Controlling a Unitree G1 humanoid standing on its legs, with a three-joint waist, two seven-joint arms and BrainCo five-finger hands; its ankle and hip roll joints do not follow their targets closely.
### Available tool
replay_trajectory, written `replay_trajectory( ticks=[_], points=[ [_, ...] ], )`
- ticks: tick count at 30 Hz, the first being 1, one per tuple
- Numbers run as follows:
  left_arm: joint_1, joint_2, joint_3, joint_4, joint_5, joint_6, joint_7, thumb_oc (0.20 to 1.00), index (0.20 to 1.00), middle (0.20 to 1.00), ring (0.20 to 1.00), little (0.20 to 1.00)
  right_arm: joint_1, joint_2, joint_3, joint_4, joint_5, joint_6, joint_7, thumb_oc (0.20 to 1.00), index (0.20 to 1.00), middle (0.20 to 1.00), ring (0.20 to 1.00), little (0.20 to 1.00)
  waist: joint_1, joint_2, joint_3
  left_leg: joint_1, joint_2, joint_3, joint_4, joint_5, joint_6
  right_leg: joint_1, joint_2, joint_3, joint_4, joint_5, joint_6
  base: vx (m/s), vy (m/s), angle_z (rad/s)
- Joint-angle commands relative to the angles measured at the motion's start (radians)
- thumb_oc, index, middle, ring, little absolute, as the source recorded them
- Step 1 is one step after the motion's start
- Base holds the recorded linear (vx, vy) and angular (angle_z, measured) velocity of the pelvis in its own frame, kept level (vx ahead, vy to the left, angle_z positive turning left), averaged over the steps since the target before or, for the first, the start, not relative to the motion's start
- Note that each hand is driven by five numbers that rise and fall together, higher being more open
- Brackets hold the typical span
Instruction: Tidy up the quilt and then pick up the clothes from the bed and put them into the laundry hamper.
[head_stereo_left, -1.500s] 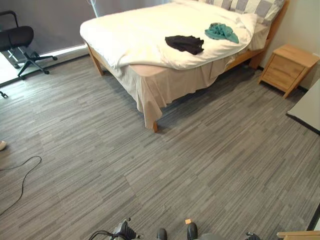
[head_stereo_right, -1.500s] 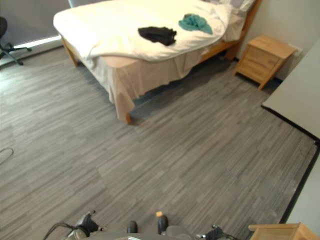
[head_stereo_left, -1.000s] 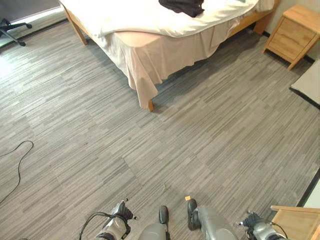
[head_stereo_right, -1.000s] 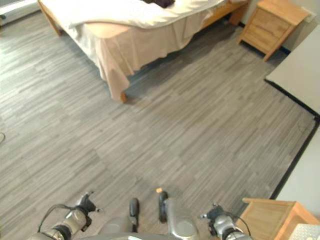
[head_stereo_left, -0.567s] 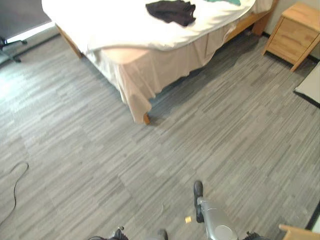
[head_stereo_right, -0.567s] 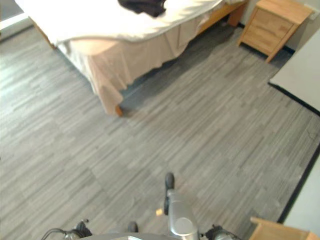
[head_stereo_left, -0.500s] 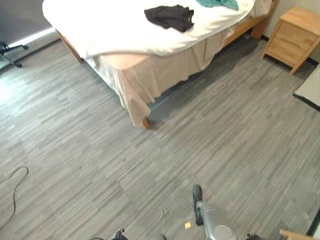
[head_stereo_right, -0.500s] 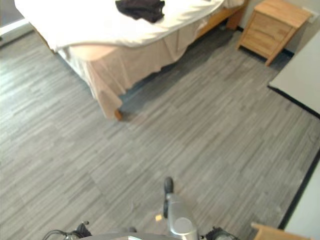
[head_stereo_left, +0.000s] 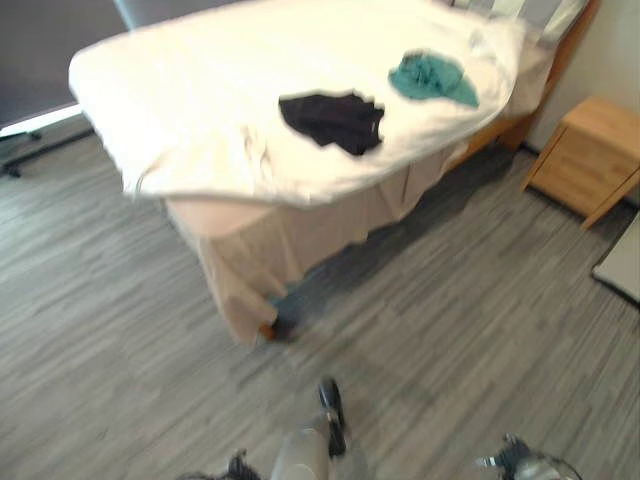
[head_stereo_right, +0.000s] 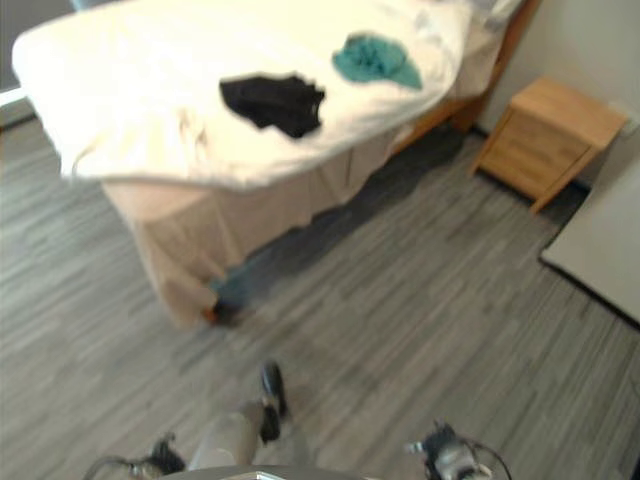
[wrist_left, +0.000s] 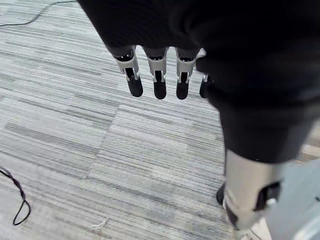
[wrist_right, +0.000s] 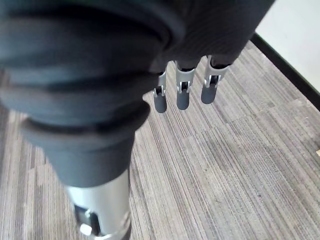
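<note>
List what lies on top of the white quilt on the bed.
On the white quilt lie a crumpled black garment and a crumpled teal garment, apart from each other. Anything under the quilt is covered.

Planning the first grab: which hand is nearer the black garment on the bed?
Left, marginally. The left hand and right hand both hang low, far from the black garment.

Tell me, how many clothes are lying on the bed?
2: a black garment near the quilt's middle, and a teal garment beyond it, toward the bed's head. More could hide beneath the quilt.
</note>
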Motion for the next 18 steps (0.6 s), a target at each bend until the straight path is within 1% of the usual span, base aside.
replay_trajectory(
  ticks=[1,2,3,4,5,6,7,8,9,10,11,12,13,14,15,16,17,18],
  points=[
    [-0.077,0.032,-0.002,-0.050,0.016,0.010,0.026,1.000,1.000,1.000,1.000,1.000,-0.080,-0.017,-0.048,-0.066,0.008,-0.006,-0.008,1.000,1.000,1.000,1.000,1.000,-0.004,0.005,0.125,0.156,0.045,-0.041,-0.087,-0.059,-0.114,-0.349,-0.176,0.061,0.336,0.161,0.124,0.29,0.065,0.17],
    [-0.077,0.032,-0.001,-0.050,0.016,0.010,0.026,1.000,1.000,1.000,1.000,1.000,-0.081,-0.017,-0.048,-0.066,0.008,-0.006,-0.008,1.000,1.000,1.000,1.000,1.000,-0.003,0.007,0.123,0.154,0.047,-0.041,-0.087,-0.058,-0.115,-0.350,-0.173,0.061,0.333,0.164,0.123,0.31,0.002,0.39],
    [-0.083,0.037,-0.003,-0.053,0.011,0.008,0.028,1.000,1.000,1.000,1.000,1.000,-0.080,-0.013,-0.046,-0.067,0.011,-0.005,-0.008,1.000,1.000,1.000,1.000,1.000,-0.011,0.007,0.133,0.179,0.046,-0.054,-0.091,-0.067,-0.119,-0.366,-0.189,0.054,0.272,0.135,0.113,0.23,-0.099,0.75],
    [-0.091,0.041,-0.007,-0.056,0.008,0.003,0.028,1.000,1.000,1.000,1.000,1.000,-0.079,-0.012,-0.040,-0.067,0.009,-0.004,-0.010,1.000,1.000,1.000,1.000,1.000,-0.018,0.013,0.139,0.203,0.047,-0.076,-0.096,-0.082,-0.131,-0.370,-0.198,0.048,0.167,0.092,0.097,0.46,-0.232,1.26],
    [-0.100,0.045,-0.016,-0.062,0.010,-0.003,0.033,1.000,1.000,1.000,1.000,1.000,-0.076,-0.015,-0.037,-0.063,0.007,-0.004,-0.011,1.000,1.000,1.000,1.000,1.000,-0.037,0.010,0.143,0.231,0.034,-0.111,-0.098,-0.108,-0.142,-0.372,-0.201,0.091,-0.029,0.110,0.092,0.36,-0.200,1.34],
    [-0.101,0.045,-0.016,-0.062,0.010,-0.003,0.033,1.000,1.000,1.000,1.000,1.000,-0.076,-0.015,-0.037,-0.063,0.007,-0.004,-0.011,1.000,1.000,1.000,1.000,1.000,-0.037,0.011,0.143,0.229,0.036,-0.112,-0.098,-0.107,-0.143,-0.370,-0.199,0.090,-0.035,0.114,0.092,0.34,-0.224,1.31],
    [-0.111,0.047,-0.022,-0.066,0.009,-0.008,0.032,1.000,1.000,1.000,1.000,1.000,-0.079,-0.016,-0.037,-0.059,0.008,-0.002,-0.009,1.000,1.000,1.000,1.000,1.000,-0.048,0.007,0.145,0.241,0.031,-0.131,-0.103,-0.119,-0.150,-0.380,-0.198,0.134,-0.141,0.143,0.101,0.23,-0.196,0.87],
    [-0.119,0.054,-0.022,-0.067,0.009,-0.010,0.033,1.000,1.000,1.000,1.000,1.000,-0.080,-0.020,-0.034,-0.049,0.002,0.005,-0.005,1.000,1.000,1.000,1.000,1.000,-0.057,0.005,0.149,0.261,0.035,-0.143,-0.111,-0.132,-0.162,-0.401,-0.204,0.185,-0.204,0.183,0.121,0.29,-0.268,0.99],
    [-0.123,0.060,-0.028,-0.063,0.020,-0.008,0.032,1.000,1.000,1.000,1.000,1.000,-0.071,-0.016,-0.035,-0.042,0.000,0.009,0.000,1.000,1.000,1.000,1.000,1.000,-0.057,-0.003,0.139,0.263,0.030,-0.154,-0.109,-0.144,-0.164,-0.394,-0.217,0.193,-0.250,0.196,0.123,0.36,-0.367,0.93],
    [-0.123,0.057,-0.026,-0.078,0.021,-0.019,0.052,1.000,1.000,1.000,1.000,1.000,-0.073,-0.016,-0.027,-0.030,-0.012,0.011,0.001,1.000,1.000,1.000,1.000,1.000,-0.048,-0.007,0.138,0.268,0.035,-0.162,-0.083,-0.159,-0.173,-0.386,-0.219,0.179,-0.246,0.215,0.120,0.24,-0.262,0.98],
    [-0.123,0.057,-0.026,-0.078,0.021,-0.019,0.052,1.000,1.000,1.000,1.000,1.000,-0.073,-0.016,-0.027,-0.029,-0.012,0.011,0.001,1.000,1.000,1.000,1.000,1.000,-0.050,-0.007,0.138,0.267,0.036,-0.164,-0.082,-0.159,-0.173,-0.385,-0.219,0.177,-0.246,0.215,0.120,0.36,-0.355,0.86],
    [-0.111,0.055,-0.005,-0.100,-0.021,-0.031,0.082,1.000,1.000,1.000,1.000,1.000,-0.057,-0.014,-0.023,-0.024,-0.020,0.004,-0.007,1.000,1.000,1.000,1.000,1.000,-0.051,0.001,0.126,0.268,0.055,-0.185,-0.063,-0.161,-0.188,-0.371,-0.213,0.151,-0.243,0.217,0.102,0.25,-0.252,0.83],
    [-0.105,0.055,0.009,-0.109,-0.044,-0.035,0.089,1.000,1.000,1.000,1.000,1.000,-0.052,-0.018,-0.026,-0.022,-0.021,0.002,-0.010,1.000,1.000,1.000,1.000,1.000,-0.052,0.005,0.125,0.260,0.059,-0.193,-0.052,-0.161,-0.196,-0.362,-0.214,0.128,-0.249,0.212,0.098,0.31,-0.333,1.24],
    [-0.102,0.054,0.025,-0.126,-0.078,-0.039,0.099,1.000,1.000,1.000,1.000,1.000,-0.042,-0.025,-0.033,-0.020,-0.021,-0.001,-0.020,1.000,1.000,1.000,1.000,1.000,-0.057,0.011,0.126,0.242,0.068,-0.193,-0.024,-0.163,-0.207,-0.338,-0.219,0.088,-0.253,0.200,0.090,0.13,-0.230,1.13],
    [-0.106,0.059,0.045,-0.152,-0.116,-0.046,0.119,1.000,1.000,1.000,1.000,1.000,-0.040,-0.036,-0.042,-0.021,-0.021,0.000,-0.030,1.000,1.000,1.000,1.000,1.000,-0.055,0.010,0.137,0.197,0.081,-0.177,0.022,-0.150,-0.217,-0.323,-0.231,0.050,-0.257,0.191,0.083,0.06,-0.145,1.23],
    [-0.106,0.059,0.045,-0.152,-0.116,-0.046,0.119,1.000,1.000,1.000,1.000,1.000,-0.040,-0.036,-0.042,-0.021,-0.021,0.000,-0.030,1.000,1.000,1.000,1.000,1.000,-0.057,0.009,0.134,0.192,0.080,-0.179,0.022,-0.148,-0.217,-0.326,-0.232,0.049,-0.258,0.192,0.083,-0.02,-0.118,1.34],
    [-0.111,0.083,0.109,-0.208,-0.212,-0.069,0.157,1.000,1.000,1.000,1.000,1.000,-0.028,-0.053,-0.053,-0.032,-0.013,-0.004,-0.041,1.000,1.000,1.000,1.000,1.000,-0.053,0.021,0.145,0.139,0.104,-0.122,0.021,-0.104,-0.224,-0.314,-0.239,-0.010,-0.254,0.176,0.077,0.03,-0.057,1.36],
    [-0.092,0.099,0.153,-0.240,-0.254,-0.085,0.171,1.000,1.000,1.000,1.000,1.000,-0.017,-0.058,-0.057,-0.037,-0.016,-0.006,-0.042,1.000,1.000,1.000,1.000,1.000,-0.055,0.033,0.140,0.161,0.111,-0.106,-0.021,-0.096,-0.229,-0.308,-0.234,-0.025,-0.248,0.167,0.077,0.12,-0.043,1.74]
  ],
)
